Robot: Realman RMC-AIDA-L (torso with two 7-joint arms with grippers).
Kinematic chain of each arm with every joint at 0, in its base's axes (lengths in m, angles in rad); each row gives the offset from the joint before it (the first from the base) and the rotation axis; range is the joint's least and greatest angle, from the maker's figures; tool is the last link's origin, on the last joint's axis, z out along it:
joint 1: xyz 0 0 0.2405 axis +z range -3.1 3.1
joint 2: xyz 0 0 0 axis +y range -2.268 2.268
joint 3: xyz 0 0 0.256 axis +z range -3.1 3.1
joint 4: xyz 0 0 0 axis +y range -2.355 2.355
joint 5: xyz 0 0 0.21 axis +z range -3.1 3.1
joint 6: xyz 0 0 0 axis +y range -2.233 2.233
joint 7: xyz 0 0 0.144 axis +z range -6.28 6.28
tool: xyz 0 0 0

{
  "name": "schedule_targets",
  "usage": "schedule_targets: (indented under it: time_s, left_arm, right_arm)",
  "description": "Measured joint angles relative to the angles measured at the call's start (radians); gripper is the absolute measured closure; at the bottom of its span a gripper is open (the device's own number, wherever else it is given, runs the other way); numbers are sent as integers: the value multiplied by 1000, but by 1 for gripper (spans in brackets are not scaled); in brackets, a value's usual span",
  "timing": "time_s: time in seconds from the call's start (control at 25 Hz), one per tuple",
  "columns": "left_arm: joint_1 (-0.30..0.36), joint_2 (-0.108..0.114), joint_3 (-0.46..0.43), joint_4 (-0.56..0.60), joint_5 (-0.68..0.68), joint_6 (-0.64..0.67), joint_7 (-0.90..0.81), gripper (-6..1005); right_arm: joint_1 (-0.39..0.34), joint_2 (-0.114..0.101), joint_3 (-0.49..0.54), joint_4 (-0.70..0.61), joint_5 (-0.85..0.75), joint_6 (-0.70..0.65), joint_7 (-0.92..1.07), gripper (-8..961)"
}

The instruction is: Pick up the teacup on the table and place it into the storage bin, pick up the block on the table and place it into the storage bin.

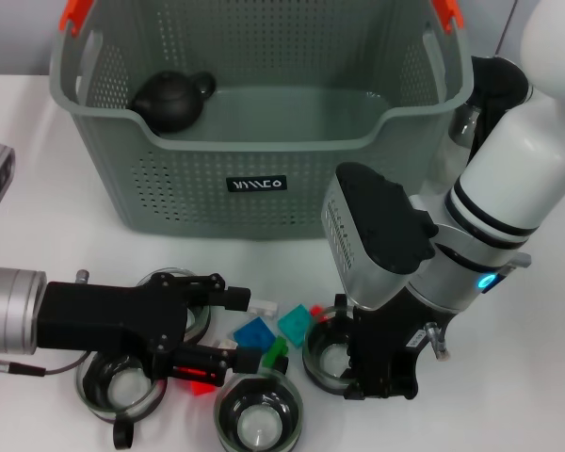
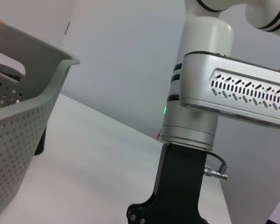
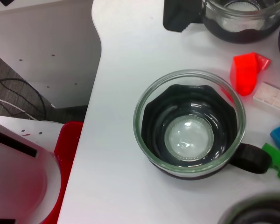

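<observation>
1. Teacups [image 1: 259, 414] are sitting on the counter [image 1: 508, 395] near the blocks [image 1: 254, 331], in front of the storage bin [image 1: 254, 184].
2. I'm seeing my left gripper [image 1: 245, 330] spread wide, fingers held well above the blocks.
3. My right gripper [image 1: 381, 377] is hanging over one teacup [image 3: 190, 125]; it's at least partly open, but I can't tell how far or whether it's moving.

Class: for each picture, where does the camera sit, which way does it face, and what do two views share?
Head: high, facing down at basket, cups; left hand open above red block, right hand beside cups.
Left wrist: low, facing sideways at right arm, basket.
Right wrist: straight down on one cup; own hand unseen.
Shared: that cup.
</observation>
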Motion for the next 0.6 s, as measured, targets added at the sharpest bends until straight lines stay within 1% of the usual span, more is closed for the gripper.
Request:
schedule_targets:
  time_s: [0.04,0.12,0.36,0.52,0.6]
  left_arm:
    - [0,0,0,0,0,0,0,124]
    - [0,0,0,0,0,0,0,124]
    - [3,0,0,0,0,1,0,124]
    - [3,0,0,0,0,4,0,124]
    - [3,0,0,0,0,6,0,124]
  right_arm:
    - [0,0,0,0,0,0,0,635]
    - [-1,0,0,0,0,-1,0,858]
    - [-2,-1,7,-5,-1,-13,1,878]
    - [-20,-8,29,-61,-2,-50,22,883]
    - [-31,-12,64,-102,-11,-93,32,885]
